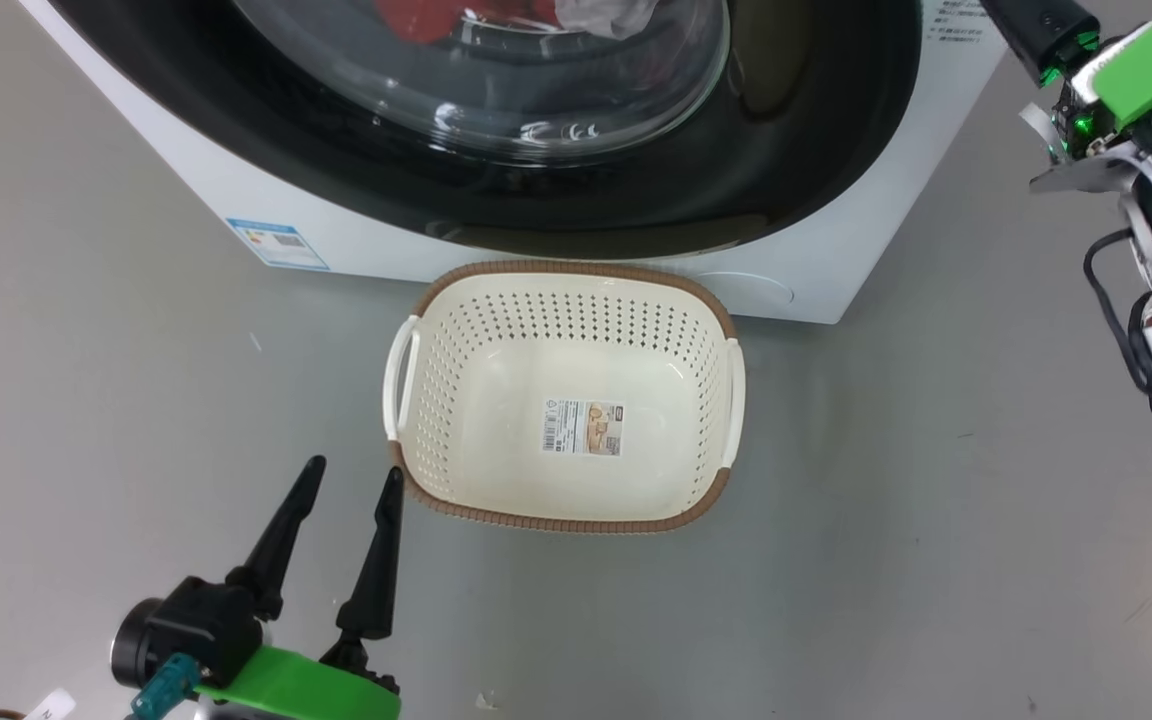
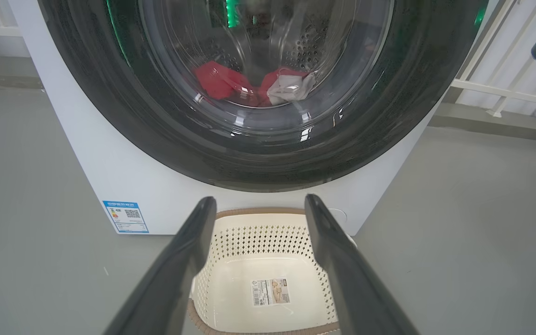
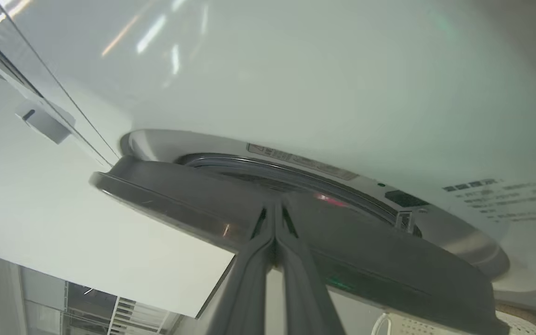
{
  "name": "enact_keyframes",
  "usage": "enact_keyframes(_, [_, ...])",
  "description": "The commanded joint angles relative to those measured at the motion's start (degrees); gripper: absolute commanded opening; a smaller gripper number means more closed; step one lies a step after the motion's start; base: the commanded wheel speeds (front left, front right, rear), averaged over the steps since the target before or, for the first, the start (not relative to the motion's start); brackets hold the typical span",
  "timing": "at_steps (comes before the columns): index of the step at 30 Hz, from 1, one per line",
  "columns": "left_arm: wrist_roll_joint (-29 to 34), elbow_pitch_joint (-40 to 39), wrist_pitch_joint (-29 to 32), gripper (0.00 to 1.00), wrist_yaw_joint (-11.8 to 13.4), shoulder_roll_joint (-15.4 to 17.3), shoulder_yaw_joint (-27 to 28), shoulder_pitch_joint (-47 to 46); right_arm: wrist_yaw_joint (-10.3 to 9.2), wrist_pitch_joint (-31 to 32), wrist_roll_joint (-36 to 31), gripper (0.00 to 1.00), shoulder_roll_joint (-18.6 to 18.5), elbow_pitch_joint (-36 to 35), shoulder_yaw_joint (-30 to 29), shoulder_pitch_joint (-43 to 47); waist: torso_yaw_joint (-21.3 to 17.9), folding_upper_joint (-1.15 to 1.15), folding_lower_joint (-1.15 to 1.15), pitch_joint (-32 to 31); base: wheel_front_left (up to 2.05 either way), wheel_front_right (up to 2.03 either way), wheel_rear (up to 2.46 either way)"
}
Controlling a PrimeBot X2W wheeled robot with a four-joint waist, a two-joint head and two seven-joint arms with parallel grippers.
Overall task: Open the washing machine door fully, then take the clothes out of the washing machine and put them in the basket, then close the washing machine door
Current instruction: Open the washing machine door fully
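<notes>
At washing machine door point(image 3: 179, 204) rim: right gripper point(image 3: 275, 211) pinched closed, empty, tips might skid off glossy edge lol; left gripper point(image 1: 356, 467) spread wide, empty.

The washing machine door point(image 2: 258, 158) has a glossy black rim round clear glass. The drum point(image 2: 305, 46) is perforated steel, the clothes point(image 2: 217, 81) soft cloth. The basket point(image 1: 456, 400) is smooth cream plastic with a paper label point(image 1: 583, 427); my left gripper point(image 1: 356, 467) looks matt black.
</notes>
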Motion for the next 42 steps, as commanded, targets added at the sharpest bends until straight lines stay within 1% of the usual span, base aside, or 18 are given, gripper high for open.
enact_keyframes(1, [-0.2, -1.0, -0.7, 1.0, -0.3, 1.3, 1.8, -1.5, -0.04, 2.2, 1.9, 0.0, 0.1, 0.0, 0.0, -2.1, 0.1, 0.0, 0.0, 0.3, 0.0, 0.0, 0.0])
enact_keyframes(9, [-0.5, -0.7, -0.7, 1.0, -0.3, 1.1, 1.2, -2.2, -0.04, 9.1, 4.4, 0.0, 0.4, 5.5, 0.0, -7.4, 0.7, 0.0, 0.0, 1.3, 0.0, 0.0, 0.0])
enact_keyframes(18, [-1.0, -0.3, -0.7, 1.0, -0.3, 0.8, 0.7, -2.7, -0.04, 12.7, 4.1, 0.0, 0.2, 10.9, 0.9, -11.7, 1.8, 0.0, 0.0, 2.1, 0.0, 0.0, 0.0])
enact_keyframes(23, [-1.2, 0.0, -0.7, 1.0, -0.3, 0.5, 0.7, -2.8, -0.04, 14.9, 4.0, 0.0, 0.3, 12.7, 1.6, -12.7, 2.2, 0.0, 0.0, 2.0, 0.0, 0.0, 0.0])
enact_keyframes(30, [-1.1, 0.2, -0.7, 1.0, -0.3, 0.3, 1.1, -2.5, -0.04, 17.3, 4.5, 0.0, 0.7, 12.4, 1.9, -10.7, 1.9, 0.0, 0.0, 0.9, 0.0, 0.0, 0.0])
enact_keyframes(42, [-0.7, 0.2, -0.7, 1.0, -0.3, 0.4, 1.4, -1.2, -0.04, 20.7, 4.8, 0.0, 1.3, 8.5, 2.8, -3.9, 0.4, 0.0, 0.0, -1.5, 0.0, 0.0, 0.0])
